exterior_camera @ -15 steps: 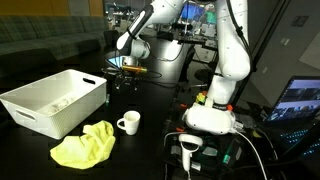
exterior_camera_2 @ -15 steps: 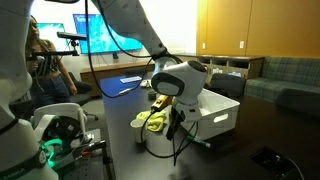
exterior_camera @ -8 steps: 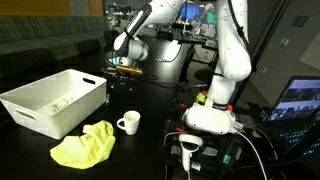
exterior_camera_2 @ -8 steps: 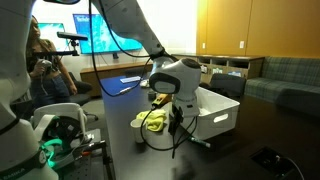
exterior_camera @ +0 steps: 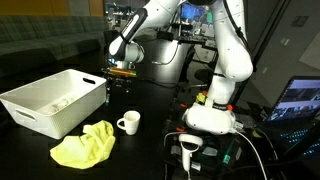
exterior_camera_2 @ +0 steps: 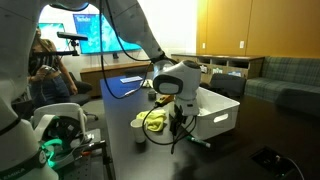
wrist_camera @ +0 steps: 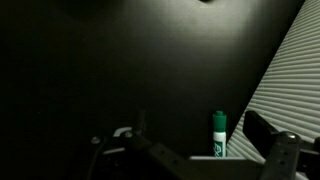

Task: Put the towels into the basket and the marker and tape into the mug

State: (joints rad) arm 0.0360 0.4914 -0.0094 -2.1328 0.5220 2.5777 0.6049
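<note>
1. Nearest in an exterior view: the yellow towel [exterior_camera: 84, 146], crumpled on the dark table [exterior_camera: 150, 100]. It lies just in front of the basket's near corner and is not inside it.
2. Just beside the towel, on the robot-base side: the mug [exterior_camera: 128, 122], upright, w/ its handle turned toward the cloth. I cannot tell if mug and cloth touch.
3. Behind both: the basket [exterior_camera: 40, 118], standing open side up on the table. Sth pale lies at its bottom; I cannot tell what it is.
4. Beyond the basket's far corner: the pincer [exterior_camera: 118, 84] hangs over the table, pointing down. It is near the basket's short wall and well apart from the mug and the yellow towel.
5. Wrist view, table under the pincer: the marker [wrist_camera: 220, 135], w/ green cap and white body, lies flat on the dark top. It shows between the two fingers [wrist_camera: 262, 128], nearer to the finger on the basket side, and neither finger touches it. The ribbed basket wall rises just beside the marker on that side.
6. Pincer state: released, w/ jaws wide apart and nothing held between them.
</note>
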